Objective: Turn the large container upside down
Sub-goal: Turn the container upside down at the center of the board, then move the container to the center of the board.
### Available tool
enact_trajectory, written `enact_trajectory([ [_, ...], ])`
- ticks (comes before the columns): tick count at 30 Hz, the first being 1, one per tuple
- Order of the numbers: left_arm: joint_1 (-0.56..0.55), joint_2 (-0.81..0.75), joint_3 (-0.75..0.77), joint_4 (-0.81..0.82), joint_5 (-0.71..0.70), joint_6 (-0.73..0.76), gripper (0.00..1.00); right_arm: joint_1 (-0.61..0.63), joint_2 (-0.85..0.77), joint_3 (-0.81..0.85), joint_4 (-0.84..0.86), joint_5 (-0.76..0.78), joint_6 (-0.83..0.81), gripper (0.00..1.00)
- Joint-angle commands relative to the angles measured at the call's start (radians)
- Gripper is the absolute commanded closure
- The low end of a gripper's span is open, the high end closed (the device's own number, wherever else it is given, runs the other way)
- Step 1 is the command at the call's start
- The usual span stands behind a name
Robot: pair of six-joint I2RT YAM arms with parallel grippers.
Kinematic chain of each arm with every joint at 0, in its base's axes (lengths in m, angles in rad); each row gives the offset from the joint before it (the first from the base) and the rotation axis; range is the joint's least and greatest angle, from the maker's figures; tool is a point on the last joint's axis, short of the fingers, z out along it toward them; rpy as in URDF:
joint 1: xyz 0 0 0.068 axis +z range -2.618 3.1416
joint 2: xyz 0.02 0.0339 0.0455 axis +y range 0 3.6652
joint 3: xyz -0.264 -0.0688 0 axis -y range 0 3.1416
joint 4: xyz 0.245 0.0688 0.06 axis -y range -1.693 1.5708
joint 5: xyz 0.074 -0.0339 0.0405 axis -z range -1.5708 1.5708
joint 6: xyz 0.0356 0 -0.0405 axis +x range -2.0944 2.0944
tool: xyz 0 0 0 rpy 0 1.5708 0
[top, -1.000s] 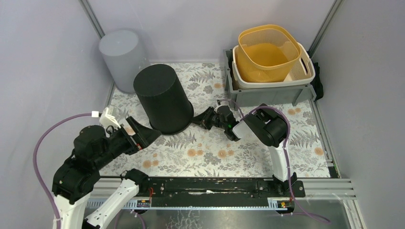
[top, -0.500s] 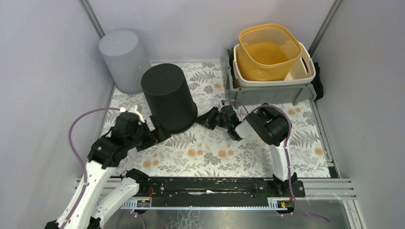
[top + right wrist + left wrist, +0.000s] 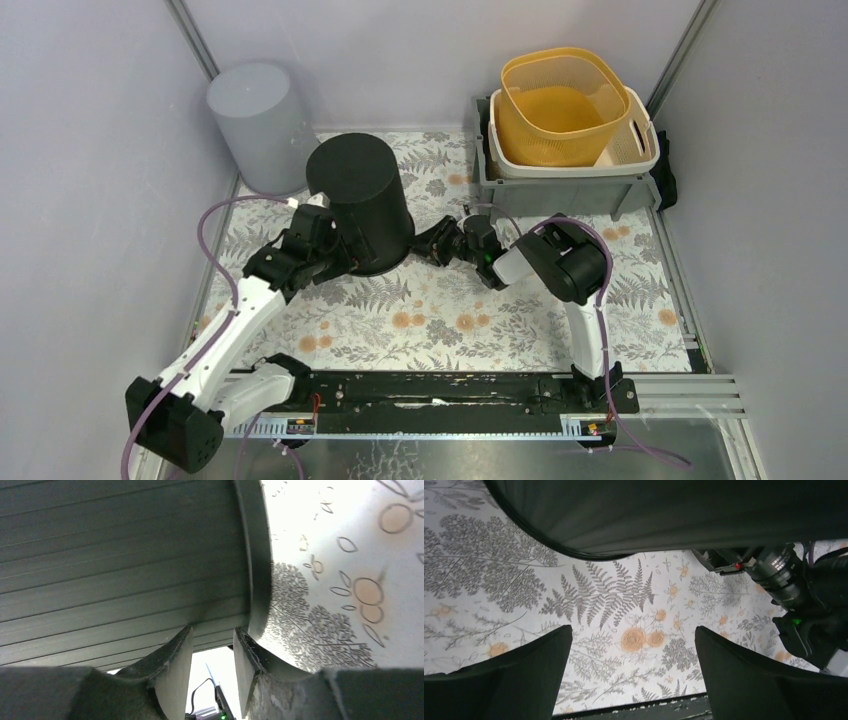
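Right pincer (image 3: 437, 243) narrow at rim of bin (image 3: 360, 205), cannot tell if gripping, left pincer (image 3: 335, 262) wide beside it; bin stands mouth-down on tabletop (image 3: 450, 320), flip looks done, so next: release, back off gently.

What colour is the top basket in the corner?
Orange. The basket shows best in the top view.

this is a robotics lab test cell: blank grey walls (image 3: 90, 150) meet at bare aluminium struts (image 3: 190, 35), and a left arm (image 3: 225, 330) and right arm (image 3: 585, 325) are bolted to a black rail (image 3: 440, 388), with purple cables (image 3: 203, 235) looping loose. the flowered mat (image 3: 440, 320) carries only plain props: a black container (image 3: 360, 200), a grey bin (image 3: 255, 120) and a grey crate (image 3: 560, 195) holding a yellow basket (image 3: 555, 115).
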Motion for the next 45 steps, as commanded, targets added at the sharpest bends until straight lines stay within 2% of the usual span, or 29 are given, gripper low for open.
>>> enact_trajectory([
  [1,-0.006,0.079,-0.025,0.176,-0.041,0.029,0.0,-0.039,-0.006,0.063,0.046,-0.019,-0.005,0.55],
  [6,-0.004,0.188,0.0,0.223,-0.066,0.046,0.0,-0.052,-0.047,0.05,-0.017,-0.041,-0.041,0.43],
  [10,-0.003,0.254,0.029,0.248,-0.097,0.057,0.0,-0.056,-0.121,0.021,-0.108,-0.061,-0.094,0.39],
  [19,0.018,0.407,0.119,0.272,-0.174,0.038,0.0,-0.056,-0.328,-0.142,-0.155,-0.155,-0.123,0.37],
  [28,0.028,0.566,0.218,0.296,-0.332,-0.09,0.0,-0.055,-0.613,-0.295,-0.37,-0.203,-0.238,0.37],
  [37,0.138,0.783,0.374,0.293,-0.384,-0.132,0.0,-0.055,-0.78,-0.313,-0.583,-0.244,-0.334,0.35],
  [45,0.223,0.917,0.523,0.308,-0.388,-0.123,0.0,-0.055,-0.851,-0.286,-0.751,-0.253,-0.402,0.34],
])
